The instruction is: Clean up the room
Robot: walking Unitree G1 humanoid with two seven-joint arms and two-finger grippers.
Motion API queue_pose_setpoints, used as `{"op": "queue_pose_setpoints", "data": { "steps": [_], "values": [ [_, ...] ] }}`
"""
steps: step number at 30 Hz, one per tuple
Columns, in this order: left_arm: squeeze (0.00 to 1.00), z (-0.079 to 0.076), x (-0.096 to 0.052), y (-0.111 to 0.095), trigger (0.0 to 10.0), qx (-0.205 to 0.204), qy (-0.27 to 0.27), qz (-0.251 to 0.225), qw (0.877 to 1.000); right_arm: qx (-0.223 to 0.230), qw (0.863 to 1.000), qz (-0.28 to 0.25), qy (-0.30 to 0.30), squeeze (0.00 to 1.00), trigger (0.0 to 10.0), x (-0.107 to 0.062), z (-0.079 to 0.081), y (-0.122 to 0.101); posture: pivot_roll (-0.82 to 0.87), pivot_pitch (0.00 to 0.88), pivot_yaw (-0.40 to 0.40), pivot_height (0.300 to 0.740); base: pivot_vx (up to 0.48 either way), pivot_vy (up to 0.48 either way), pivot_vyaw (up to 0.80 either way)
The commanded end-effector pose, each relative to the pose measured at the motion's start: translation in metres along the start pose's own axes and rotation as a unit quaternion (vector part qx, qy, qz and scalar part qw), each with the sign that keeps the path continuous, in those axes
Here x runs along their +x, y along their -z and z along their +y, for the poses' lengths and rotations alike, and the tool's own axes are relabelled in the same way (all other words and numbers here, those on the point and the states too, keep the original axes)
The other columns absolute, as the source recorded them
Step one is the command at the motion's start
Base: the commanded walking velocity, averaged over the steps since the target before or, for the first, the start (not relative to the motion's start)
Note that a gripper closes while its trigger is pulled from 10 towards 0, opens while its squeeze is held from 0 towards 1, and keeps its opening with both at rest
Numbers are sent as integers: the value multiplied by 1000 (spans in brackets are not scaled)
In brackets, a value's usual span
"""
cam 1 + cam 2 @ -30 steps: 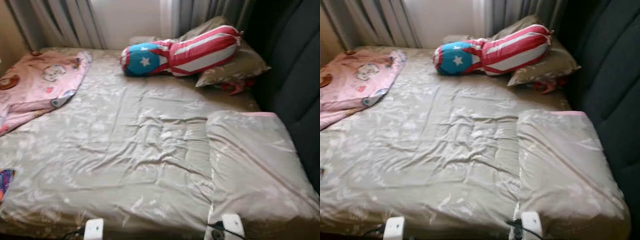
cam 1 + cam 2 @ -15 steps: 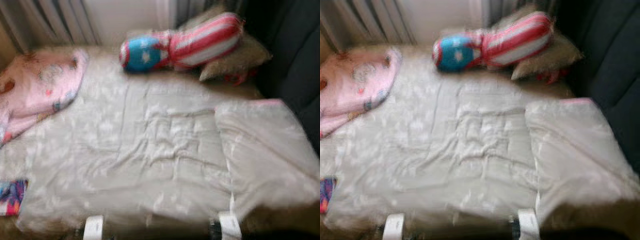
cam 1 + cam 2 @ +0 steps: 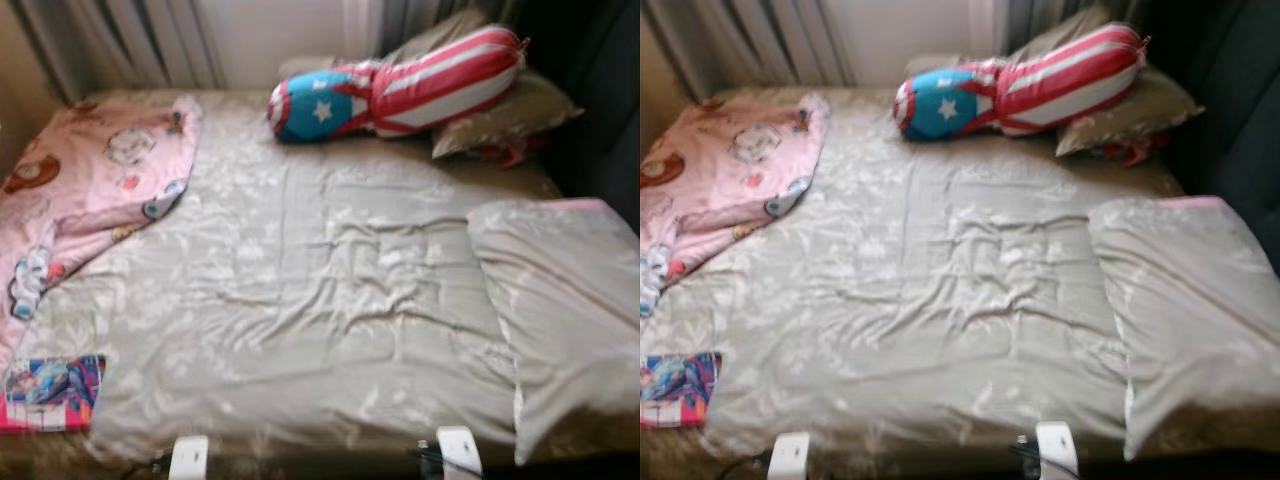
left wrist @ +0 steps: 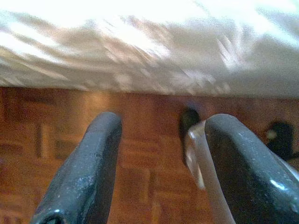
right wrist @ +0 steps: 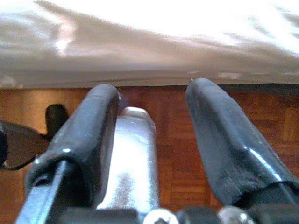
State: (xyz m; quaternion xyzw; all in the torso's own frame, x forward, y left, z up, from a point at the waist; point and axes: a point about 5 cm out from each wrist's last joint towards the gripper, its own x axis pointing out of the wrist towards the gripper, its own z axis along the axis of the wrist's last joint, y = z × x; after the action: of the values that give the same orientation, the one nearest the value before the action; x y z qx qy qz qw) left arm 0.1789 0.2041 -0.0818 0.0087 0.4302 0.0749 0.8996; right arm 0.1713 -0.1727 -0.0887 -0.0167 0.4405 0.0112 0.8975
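I stand at the side of the bed (image 3: 300,300), both arms hanging low; my left gripper (image 4: 159,154) and right gripper (image 5: 154,135) have their jaws apart and empty, above the wooden floor (image 4: 140,154) beside the mattress edge. The likely job is the pink blanket (image 3: 90,180), crumpled over the far left corner, and the small colourful book (image 3: 55,390) lying flat at the near left edge. I judge the book the easier first pick: step left, reach low, pinch its free edge. The grey sheet is wrinkled and soft, so I should press lightly. A striped bolster (image 3: 400,85) and pillow (image 3: 510,115) lie against the far curtains (image 3: 120,40).
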Motion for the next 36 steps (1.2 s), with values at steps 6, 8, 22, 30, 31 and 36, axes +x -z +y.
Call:
{"op": "queue_pose_setpoints", "data": {
  "steps": [6, 8, 22, 30, 31, 36],
  "values": [
    [0, -1, -2, 12, 10000, -7, -2, 22, 1000, -5, 1000, 10, 7, 0, 10000, -2, -7, 6, -181, 101, 25, 740, 0, 424, 0],
    [0, -2, -2, 12, 10000, -7, -2, 22, 1000, -13, 1000, 9, 5, 0, 10000, -2, -7, 6, -181, 101, 24, 740, 0, 422, 0],
    [0, -1, -2, 12, 10000, -8, -3, 22, 1000, 3, 1000, 19, 12, 0, 10000, -5, -16, 14, -181, 101, 25, 740, 0, 424, 270],
    [0, -1, -3, 12, 10000, -9, -2, 22, 1000, 4, 1000, 19, 11, 0, 10000, -5, -16, 14, -181, 101, 26, 740, 0, 423, 0],
    [0, -1, -3, 13, 10000, -9, -2, 22, 1000, 4, 1000, 18, 11, 0, 10000, -5, -16, 14, -181, 100, 25, 740, 0, 424, 0],
    [0, -1, -3, 13, 10000, -9, -2, 23, 1000, 2, 1000, 18, 13, 0, 10000, -6, -17, 15, -182, 100, 24, 740, 0, 422, 0]
  ]
}}
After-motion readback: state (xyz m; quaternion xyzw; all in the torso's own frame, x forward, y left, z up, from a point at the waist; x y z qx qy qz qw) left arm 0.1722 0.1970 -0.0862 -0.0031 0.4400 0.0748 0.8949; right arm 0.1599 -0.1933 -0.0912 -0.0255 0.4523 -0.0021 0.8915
